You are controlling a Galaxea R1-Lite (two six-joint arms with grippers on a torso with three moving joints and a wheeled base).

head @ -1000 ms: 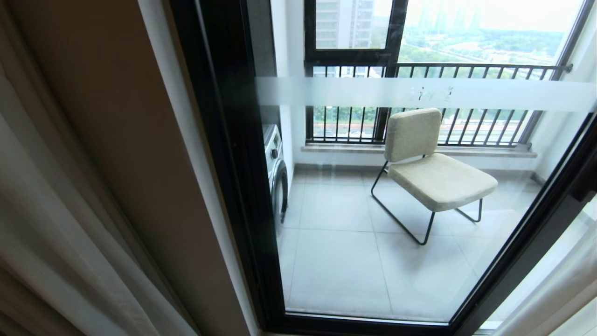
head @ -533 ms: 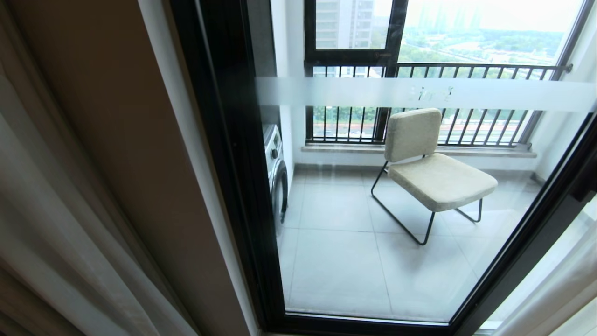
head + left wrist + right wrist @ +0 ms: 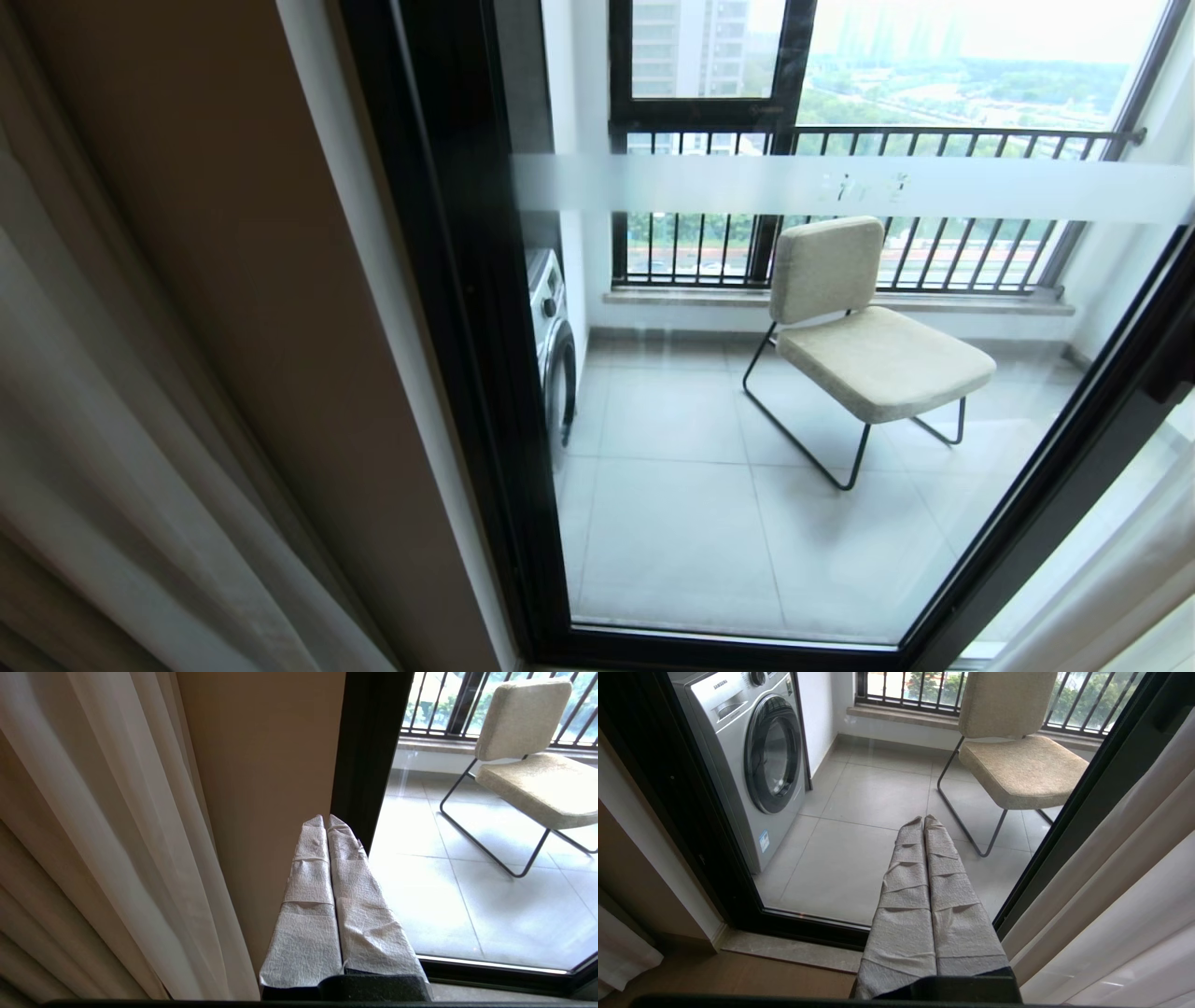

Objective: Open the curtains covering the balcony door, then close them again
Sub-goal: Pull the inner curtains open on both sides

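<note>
The balcony floor of pale grey square tiles carries a beige padded chair on a thin black metal frame, standing toward the floor's far edge, near the wall under the railing. A silver front-loading washing machine (Samsung, by its badge) stands on the tiles along the floor's left edge.

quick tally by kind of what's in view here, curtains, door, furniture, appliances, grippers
curtains: 2, left and right
balcony door: 1
chair: 1
washing machine: 1
grippers: 2, left gripper, right gripper
total: 7
</note>
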